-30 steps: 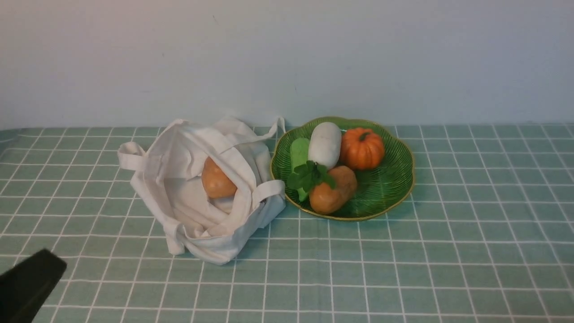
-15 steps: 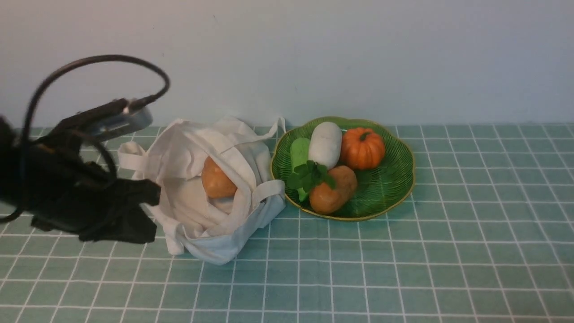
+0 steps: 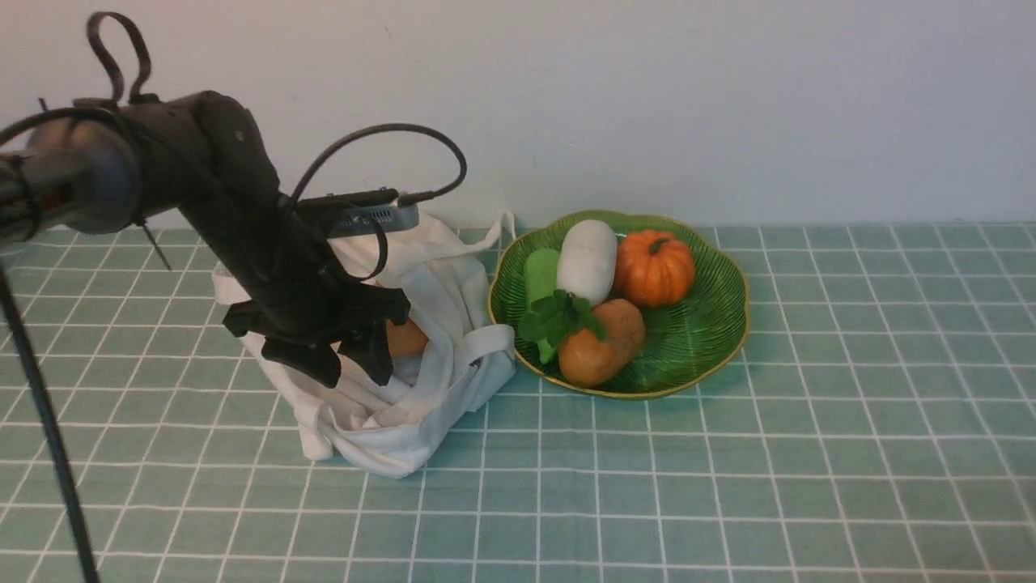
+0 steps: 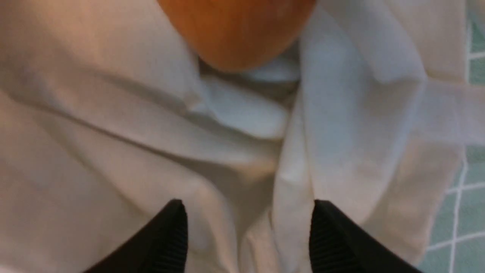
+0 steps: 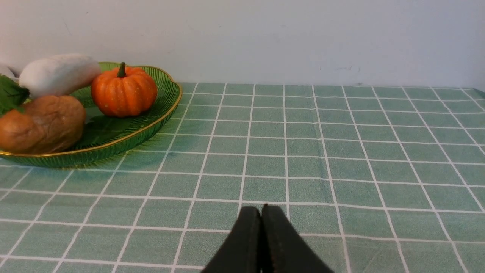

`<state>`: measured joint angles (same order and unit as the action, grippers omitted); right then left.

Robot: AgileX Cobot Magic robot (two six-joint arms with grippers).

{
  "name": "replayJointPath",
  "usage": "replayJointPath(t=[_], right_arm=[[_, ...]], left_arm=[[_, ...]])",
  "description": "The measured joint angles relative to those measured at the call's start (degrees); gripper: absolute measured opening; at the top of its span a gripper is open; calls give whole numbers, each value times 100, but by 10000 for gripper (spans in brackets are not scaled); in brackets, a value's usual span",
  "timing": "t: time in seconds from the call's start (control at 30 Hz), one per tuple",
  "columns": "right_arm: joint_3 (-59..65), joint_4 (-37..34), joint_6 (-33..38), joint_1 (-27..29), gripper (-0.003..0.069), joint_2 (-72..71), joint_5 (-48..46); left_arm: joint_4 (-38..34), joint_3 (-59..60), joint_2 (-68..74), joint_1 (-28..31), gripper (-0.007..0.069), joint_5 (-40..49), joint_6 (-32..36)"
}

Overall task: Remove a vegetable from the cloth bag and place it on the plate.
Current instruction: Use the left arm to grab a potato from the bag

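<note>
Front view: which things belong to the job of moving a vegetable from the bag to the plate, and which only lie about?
Job: potato, bag, plate, left hand.
Lying about: pumpkin, brown potato, white vegetable, greens.
</note>
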<state>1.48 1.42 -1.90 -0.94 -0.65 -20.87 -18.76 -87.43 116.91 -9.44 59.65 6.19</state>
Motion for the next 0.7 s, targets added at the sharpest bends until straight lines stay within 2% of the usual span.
replayJointPath(t=[0.07, 0.17, 0.2, 0.3, 0.4, 0.57, 0.7], right_arm=[[0, 0, 0, 0, -17, 0, 0], [0, 0, 0, 0, -17, 0, 0], [0, 0, 0, 0, -17, 0, 0], [0, 0, 0, 0, -17, 0, 0], [0, 0, 0, 0, -17, 0, 0], [0, 0, 0, 0, -17, 0, 0], [0, 0, 0, 0, -17, 0, 0]], left_arm=[[11, -172, 194, -20, 447, 0, 0], [17, -615, 467, -51, 538, 5, 0], [17, -636, 476, -51, 538, 5, 0], [17, -876, 519, -51, 630, -57, 5], [17, -919, 557, -51, 675, -368, 5], [17, -919, 662, -51, 682, -805, -1], [35, -925, 667, -51, 671, -756, -1]])
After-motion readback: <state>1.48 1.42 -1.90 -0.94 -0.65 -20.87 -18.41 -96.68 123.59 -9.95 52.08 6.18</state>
